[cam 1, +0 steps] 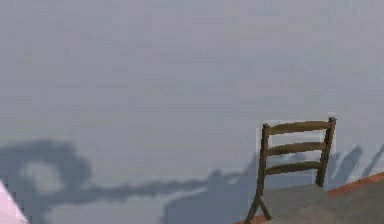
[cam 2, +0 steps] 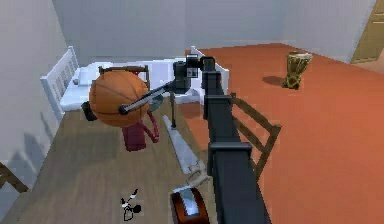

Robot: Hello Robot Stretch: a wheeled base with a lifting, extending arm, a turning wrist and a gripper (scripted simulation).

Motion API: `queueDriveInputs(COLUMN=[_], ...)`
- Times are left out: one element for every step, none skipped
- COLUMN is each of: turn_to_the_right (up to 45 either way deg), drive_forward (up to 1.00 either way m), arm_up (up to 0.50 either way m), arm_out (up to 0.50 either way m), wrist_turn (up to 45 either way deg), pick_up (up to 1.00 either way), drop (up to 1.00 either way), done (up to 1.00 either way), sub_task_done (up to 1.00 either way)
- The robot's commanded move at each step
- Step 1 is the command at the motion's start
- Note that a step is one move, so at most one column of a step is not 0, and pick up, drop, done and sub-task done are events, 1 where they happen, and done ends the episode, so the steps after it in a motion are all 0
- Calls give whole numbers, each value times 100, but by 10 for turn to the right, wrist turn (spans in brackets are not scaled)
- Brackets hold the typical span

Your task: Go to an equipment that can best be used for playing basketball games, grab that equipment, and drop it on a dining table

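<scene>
An orange basketball (cam 2: 118, 96) with dark seams hangs at the far end of my gripper (cam 2: 136, 102), clear of the floor and the table, so the gripper holds it. The dark arm (cam 2: 228, 150) rises from the arm side view's bottom edge to the white marker squares (cam 2: 208, 68). Just behind the ball stands a white bed with pillows. Whether the ball is over the brown tabletop or past its edge cannot be told.
A dark red bag-like thing (cam 2: 142, 132) stands below the ball, a white headboard (cam 2: 62, 68) at the bed's left, a wooden chair (cam 2: 256, 128) right of the arm. A carved wooden drum (cam 2: 297, 68) sits far right. In the forward view a wooden chair (cam 1: 295, 155) faces a grey wall.
</scene>
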Motion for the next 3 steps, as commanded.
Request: queueDriveInputs(turn_to_the_right=[0, 0, 0], drive_forward=[0, 0, 0], arm_up=[-32, 0, 4], arm_out=[0, 0, 0], wrist_turn=[0, 0, 0], pick_up=[0, 0, 0], drop=[0, 100, 0], done=[0, 0, 0], sub_task_done=[0, 0, 0])
